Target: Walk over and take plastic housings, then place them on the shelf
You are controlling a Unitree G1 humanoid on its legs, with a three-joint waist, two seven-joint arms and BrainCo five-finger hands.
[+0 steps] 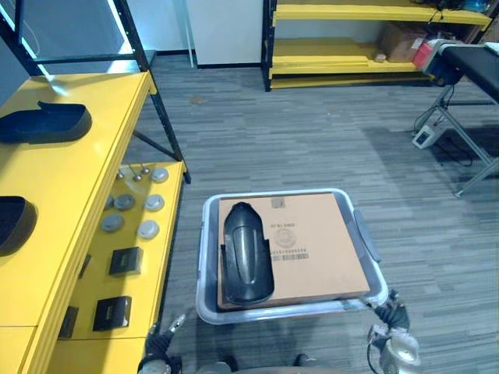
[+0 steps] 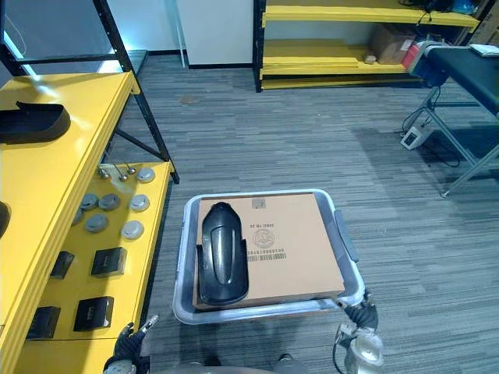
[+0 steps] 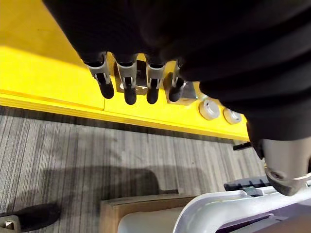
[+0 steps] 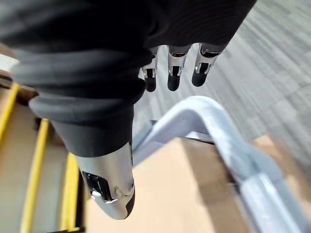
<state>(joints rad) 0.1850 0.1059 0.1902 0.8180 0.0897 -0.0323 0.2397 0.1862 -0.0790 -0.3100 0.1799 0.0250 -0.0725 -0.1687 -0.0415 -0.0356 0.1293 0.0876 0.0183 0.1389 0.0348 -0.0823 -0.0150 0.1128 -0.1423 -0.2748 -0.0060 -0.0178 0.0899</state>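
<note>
Down on the floor, a black housing (image 1: 248, 265) lay lengthwise on the cardboard (image 1: 320, 241) inside the grey tub (image 1: 204, 234), over toward the tub's left side. Up on the yellow shelf (image 1: 78, 179) two more were parked on the top board: the far housing (image 1: 43, 123) and the near housing (image 1: 12, 224), well apart. The lower board carried metal discs (image 1: 125, 202) and black boxes (image 1: 125, 260). The left hand (image 3: 127, 80) hung by the shelf's edge with its fingers loose and empty. The right hand (image 4: 173, 73) hovered just beside the tub's near right corner, fingers relaxed, holding nothing.
</note>
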